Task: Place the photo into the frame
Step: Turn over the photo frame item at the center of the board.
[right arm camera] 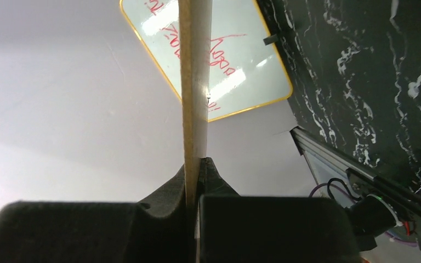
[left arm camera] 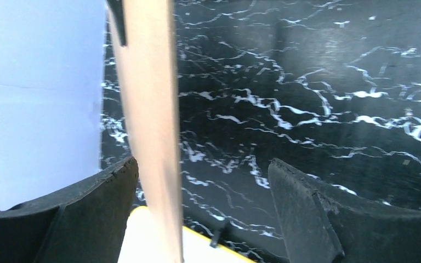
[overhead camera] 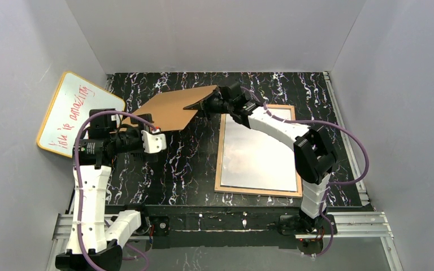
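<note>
The frame (overhead camera: 258, 191) lies flat on the mat at the right, tan wood side up. A pale grey-white sheet (overhead camera: 259, 152) fills it; I cannot tell whether this is the photo's back, and no dark picture shows. My right gripper (overhead camera: 206, 104) is shut on the right corner of the brown backing board (overhead camera: 172, 108) and holds it tilted above the mat. The wrist view shows its jaws (right arm camera: 197, 171) pinched on the board's edge (right arm camera: 195, 82). My left gripper (overhead camera: 151, 129) is open, with the board's near-left edge (left arm camera: 149, 109) between its fingers (left arm camera: 96, 205), close to the left one.
The orange-rimmed whiteboard (overhead camera: 73, 113) with red writing leans on the left wall; it also shows in the right wrist view (right arm camera: 235, 66) and under the left gripper (left arm camera: 142, 241). Black marbled mat (overhead camera: 186, 164) covers the table. Grey walls enclose three sides.
</note>
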{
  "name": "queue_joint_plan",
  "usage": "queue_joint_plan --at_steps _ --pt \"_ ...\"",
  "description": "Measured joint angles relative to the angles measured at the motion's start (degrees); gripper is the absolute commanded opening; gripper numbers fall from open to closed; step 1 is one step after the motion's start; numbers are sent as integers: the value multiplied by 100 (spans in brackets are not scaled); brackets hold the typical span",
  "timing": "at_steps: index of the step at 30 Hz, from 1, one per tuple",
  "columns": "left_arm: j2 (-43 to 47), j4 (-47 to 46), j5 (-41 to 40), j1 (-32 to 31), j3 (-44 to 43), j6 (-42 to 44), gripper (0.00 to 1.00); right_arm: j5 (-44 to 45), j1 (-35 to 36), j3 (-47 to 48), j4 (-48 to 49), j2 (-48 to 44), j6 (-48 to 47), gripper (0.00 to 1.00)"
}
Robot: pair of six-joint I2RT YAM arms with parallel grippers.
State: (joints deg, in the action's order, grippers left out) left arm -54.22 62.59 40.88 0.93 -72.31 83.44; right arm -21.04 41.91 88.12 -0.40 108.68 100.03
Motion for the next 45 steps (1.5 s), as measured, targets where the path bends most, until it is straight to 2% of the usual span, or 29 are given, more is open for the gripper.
queue_joint_plan --at_steps 2,5,8,10,12,14,17,18,19,21,22,23,28,31,35,39,41,45 --pt "83 -304 -7 0 50 -20 72 -11 70 -33 144 -31 94 1" --pt "55 -654 -2 0 50 -57 39 -15 175 -118 343 -101 238 1" --pt "-26 -920 -46 0 68 -46 15 -15 245 -208 487 -179 323 1" --pt "-17 -1091 -57 0 155 -20 6 33 267 -280 533 -251 391 1" --pt "101 -1543 -66 -7 343 -2 0 22 256 -328 520 -286 466 11" --pt "184 -1849 -76 -31 481 -63 0 -17 240 -358 525 -291 520 22" --pt "219 -2146 -96 -31 564 -304 0 -273 170 -361 649 -291 254 50" --pt "177 -2225 -98 -28 560 -457 0 -466 133 -356 726 -291 35 64" --pt "111 -2234 -92 -26 544 -581 0 -667 96 -348 754 -302 -229 74" --pt "-103 -2227 -76 -31 461 -817 0 -1038 -4 -334 634 -372 -938 86" --pt "-240 -2260 -59 -33 380 -940 0 -1222 -61 -321 476 -439 -1386 95" --pt "-378 -2291 -17 -33 278 -1071 0 -1351 -131 -315 313 -516 -1759 98" --pt "-855 -1954 391 -50 -393 -1425 0 -2221 -992 -125 -909 -1143 -4428 99" --pt "-1071 -1617 623 -24 -887 -1506 0 -2297 -1499 -101 -1624 -1668 -6234 99" --pt "-1250 -1043 846 -26 -1335 -1381 0 -2284 -1499 -798 -1515 -2863 -8605 99" --pt "-1403 -404 984 -26 -1779 -1158 0 -2623 -1373 -846 -1458 -3333 -9868 97" --pt "-1464 -125 1038 -72 -1947 -1054 0 -2876 -1370 -575 -1486 -3241 -10489 96" --pt "-1491 177 1097 -238 -2022 -907 0 -3198 -1320 -352 -1473 -2907 -11145 93"
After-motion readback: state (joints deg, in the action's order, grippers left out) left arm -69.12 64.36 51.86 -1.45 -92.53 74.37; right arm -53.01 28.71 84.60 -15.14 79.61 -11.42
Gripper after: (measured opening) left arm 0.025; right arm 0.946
